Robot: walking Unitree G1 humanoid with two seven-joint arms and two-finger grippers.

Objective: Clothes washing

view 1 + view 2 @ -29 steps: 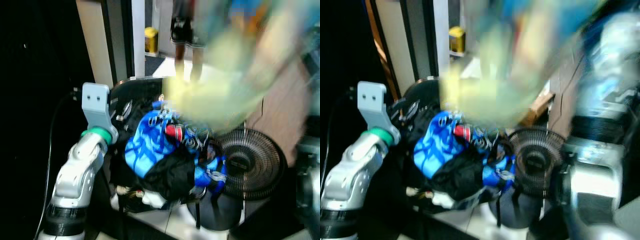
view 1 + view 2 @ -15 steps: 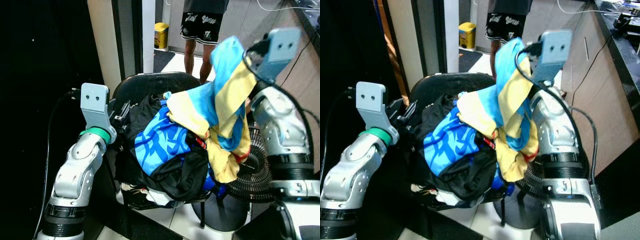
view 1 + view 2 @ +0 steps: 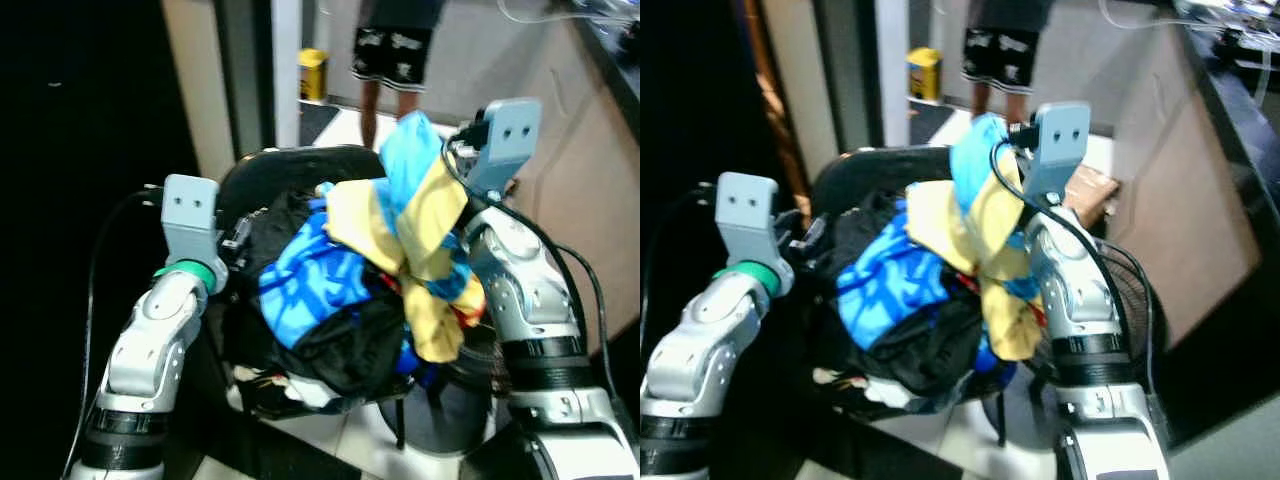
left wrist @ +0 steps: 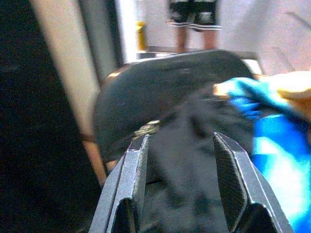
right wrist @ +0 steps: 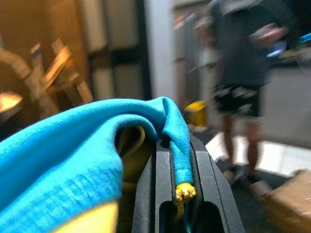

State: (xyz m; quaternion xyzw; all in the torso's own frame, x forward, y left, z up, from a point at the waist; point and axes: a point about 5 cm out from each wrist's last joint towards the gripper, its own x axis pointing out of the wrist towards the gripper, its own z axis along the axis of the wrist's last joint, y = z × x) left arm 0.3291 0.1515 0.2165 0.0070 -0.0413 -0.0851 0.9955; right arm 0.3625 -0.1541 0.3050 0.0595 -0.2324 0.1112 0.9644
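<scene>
A heap of clothes (image 3: 320, 310) lies on a black chair (image 3: 290, 168), with a blue patterned garment (image 3: 300, 285) and black pieces on top. My right gripper (image 5: 176, 167) is shut on a yellow and light-blue garment (image 3: 415, 225), holding it up over the right side of the heap so it hangs down. The cloth's edge is pinched between the fingers (image 5: 146, 194) in the right wrist view. At the heap's left side, my left gripper (image 4: 177, 170) is open beside black cloth (image 4: 189, 145), with nothing held.
A person in black shorts (image 3: 392, 45) stands behind the chair in the doorway. A yellow bin (image 3: 313, 72) sits on the floor beyond. A black fan (image 3: 1132, 290) stands at the right of the chair, near a beige counter wall (image 3: 1190, 180). Dark space lies left.
My right gripper has come down and inward with the yellow and blue garment, bringing it closer over the heap. The camera shifted. My left arm has stayed put.
</scene>
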